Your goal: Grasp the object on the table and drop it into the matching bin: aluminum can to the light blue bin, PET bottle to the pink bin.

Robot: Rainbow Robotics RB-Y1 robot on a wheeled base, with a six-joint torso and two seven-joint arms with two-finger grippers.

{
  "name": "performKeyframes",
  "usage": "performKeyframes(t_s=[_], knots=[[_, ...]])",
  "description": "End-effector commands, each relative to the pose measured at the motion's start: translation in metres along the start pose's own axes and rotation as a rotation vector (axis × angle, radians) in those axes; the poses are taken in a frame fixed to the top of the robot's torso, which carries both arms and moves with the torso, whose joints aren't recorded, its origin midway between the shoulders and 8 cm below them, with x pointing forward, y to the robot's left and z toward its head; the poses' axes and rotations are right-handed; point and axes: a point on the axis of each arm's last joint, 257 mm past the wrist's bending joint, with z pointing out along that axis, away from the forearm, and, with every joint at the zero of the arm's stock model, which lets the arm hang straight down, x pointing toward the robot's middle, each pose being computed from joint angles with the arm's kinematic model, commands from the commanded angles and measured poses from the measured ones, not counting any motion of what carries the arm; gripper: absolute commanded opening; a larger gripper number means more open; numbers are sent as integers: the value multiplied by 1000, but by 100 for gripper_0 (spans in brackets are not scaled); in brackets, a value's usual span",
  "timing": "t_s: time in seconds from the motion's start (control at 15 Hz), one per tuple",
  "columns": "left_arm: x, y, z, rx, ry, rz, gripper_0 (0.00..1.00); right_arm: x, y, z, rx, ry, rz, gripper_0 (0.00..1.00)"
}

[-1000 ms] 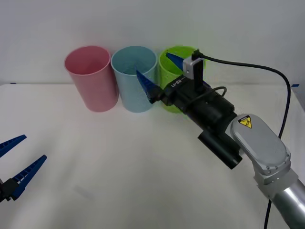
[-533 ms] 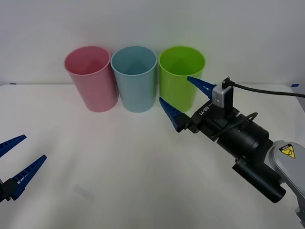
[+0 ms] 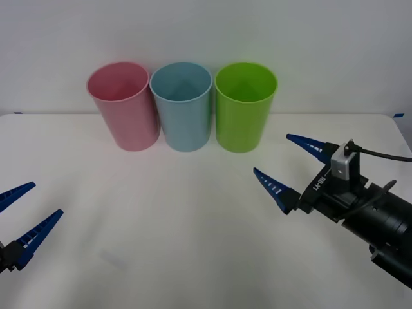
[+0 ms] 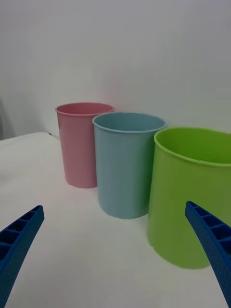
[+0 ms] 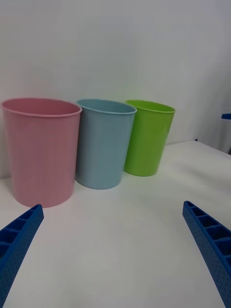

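Three bins stand in a row at the back of the white table (image 3: pixel 193 244) — one pink bin (image 3: pixel 123 106), one light blue bin (image 3: pixel 182 106) and one lime green bin (image 3: pixel 244 106), rims nearly touching. Two grippers hover over the tabletop: the right gripper (image 3: pixel 296 164) in front of the green bin, the left gripper (image 3: pixel 22 215) at the near left edge — both spread wide with nothing between their blue fingers. Whether the can lies inside a bin cannot be told.
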Motion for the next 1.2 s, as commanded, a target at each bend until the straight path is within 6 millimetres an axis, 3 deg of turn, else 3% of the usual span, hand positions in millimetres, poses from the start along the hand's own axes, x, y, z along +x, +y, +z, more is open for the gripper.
performKeyframes(t_s=[0.07, 0.67, 1.2], knots=[[0, 0, 0, 0, 0, 0, 100, 16, -4, -32, -7, 46, -24, 100], [0, 0, 0, 0, 0, 0, 100, 32, 7, -117, -106, 124, -65, 100], [0, 0, 0, 0, 0, 0, 100, 54, 5, -163, -114, 138, 71, 100]])
